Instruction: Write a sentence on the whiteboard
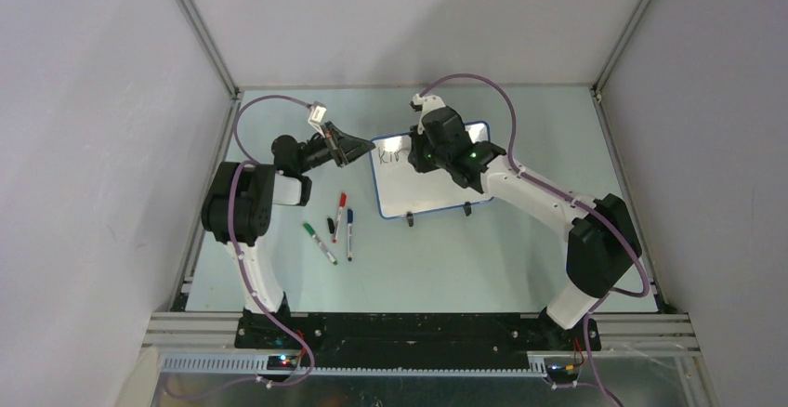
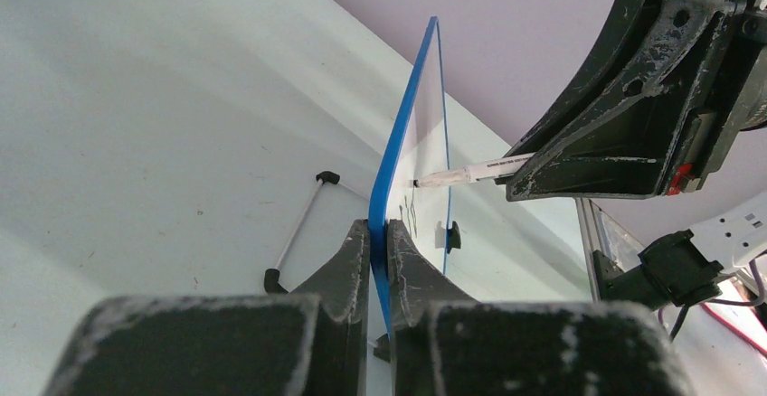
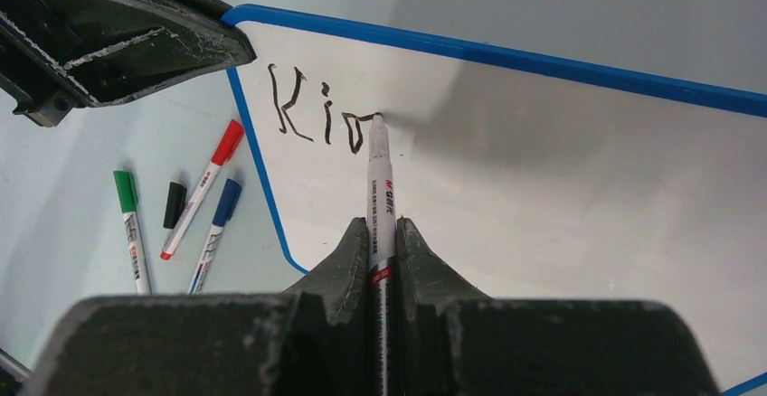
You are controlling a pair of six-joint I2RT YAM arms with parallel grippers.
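The whiteboard (image 1: pixel 423 193), white with a thin blue rim, stands tilted on two black feet mid-table. My left gripper (image 2: pixel 380 229) is shut on its left edge (image 2: pixel 407 116), one finger on each face. My right gripper (image 3: pixel 383 229) is shut on a white marker (image 3: pixel 378 179). The marker's tip touches the board's face (image 3: pixel 543 170) near the upper left corner. Of the sentence (image 3: pixel 307 111), black strokes read "Ki" plus part of a third letter at the tip. From above, both grippers (image 1: pixel 367 150) (image 1: pixel 423 151) meet at the board's upper left.
Left of the board lie a green marker (image 1: pixel 319 242), a red marker (image 1: pixel 339 216), a blue marker (image 1: pixel 349 233) and a loose black cap (image 1: pixel 331 225). A wire stand leg (image 2: pixel 298 229) sticks out behind the board. Grey walls close in the table.
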